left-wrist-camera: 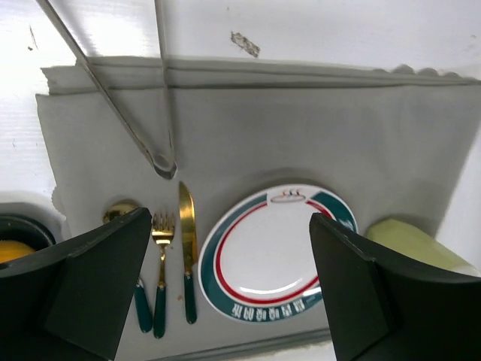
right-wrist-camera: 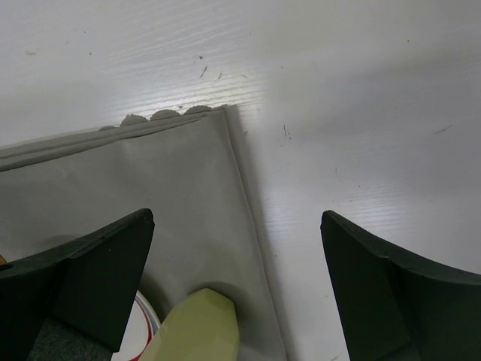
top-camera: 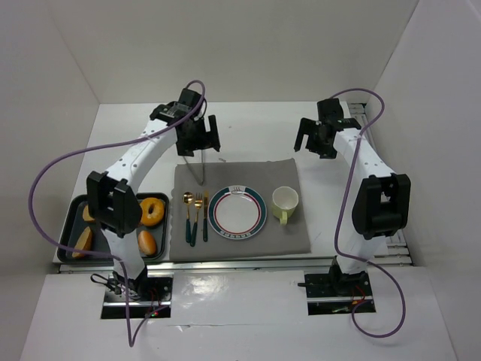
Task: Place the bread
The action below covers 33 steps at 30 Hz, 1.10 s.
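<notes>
Several breads lie in a black tray (top-camera: 74, 213) at the near left: a ring-shaped one (top-camera: 152, 210), a bun (top-camera: 146, 242) and a loaf piece (top-camera: 83, 239). One orange bread (left-wrist-camera: 10, 251) shows at the left edge of the left wrist view. A white plate with a green and red rim (top-camera: 237, 213) sits on the grey mat (top-camera: 240, 174); it also shows in the left wrist view (left-wrist-camera: 274, 252). My left gripper (top-camera: 199, 137) is open and empty above the mat's far left part. My right gripper (top-camera: 316, 140) is open and empty above the mat's far right corner.
Metal tongs (top-camera: 201, 167) lie on the mat's far left part, below the left gripper (left-wrist-camera: 120, 113). A gold spoon, fork and knife (top-camera: 195, 218) lie left of the plate. A pale green cup (top-camera: 285, 203) stands right of it. White walls enclose the table.
</notes>
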Each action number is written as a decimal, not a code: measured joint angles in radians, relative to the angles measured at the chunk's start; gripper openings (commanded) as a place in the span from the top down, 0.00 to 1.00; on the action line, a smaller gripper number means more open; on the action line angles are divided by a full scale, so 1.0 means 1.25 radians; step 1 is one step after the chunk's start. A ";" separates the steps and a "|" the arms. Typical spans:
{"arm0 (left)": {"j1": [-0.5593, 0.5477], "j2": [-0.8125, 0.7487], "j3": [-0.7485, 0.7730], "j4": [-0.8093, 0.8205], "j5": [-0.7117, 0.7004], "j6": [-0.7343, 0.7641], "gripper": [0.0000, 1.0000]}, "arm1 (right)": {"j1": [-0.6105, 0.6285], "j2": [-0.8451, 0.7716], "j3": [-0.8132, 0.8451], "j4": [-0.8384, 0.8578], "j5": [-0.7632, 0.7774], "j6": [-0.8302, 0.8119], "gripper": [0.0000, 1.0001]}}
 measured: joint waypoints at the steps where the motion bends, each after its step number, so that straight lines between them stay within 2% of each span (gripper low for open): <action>1: -0.003 0.021 0.020 -0.013 -0.014 0.000 0.00 | 0.000 -0.004 -0.005 0.002 -0.002 0.000 0.01; 5: -0.025 0.073 0.050 -0.032 -0.048 0.000 0.00 | 0.002 -0.005 -0.006 0.001 -0.002 0.000 0.01; 14: -0.042 0.085 0.069 -0.063 -0.090 -0.001 0.00 | 0.024 -0.010 -0.007 0.002 0.005 0.001 0.01; 18: -0.039 0.133 0.131 -0.098 -0.146 -0.026 0.00 | 0.028 -0.017 -0.012 0.006 -0.004 0.001 0.01; 22: -0.025 0.225 0.208 -0.103 -0.174 -0.069 0.00 | 0.037 -0.016 -0.011 0.005 -0.010 0.000 0.01; 33: 0.052 0.316 0.175 -0.111 -0.191 -0.125 0.00 | 0.093 -0.010 -0.005 0.010 -0.017 -0.006 0.01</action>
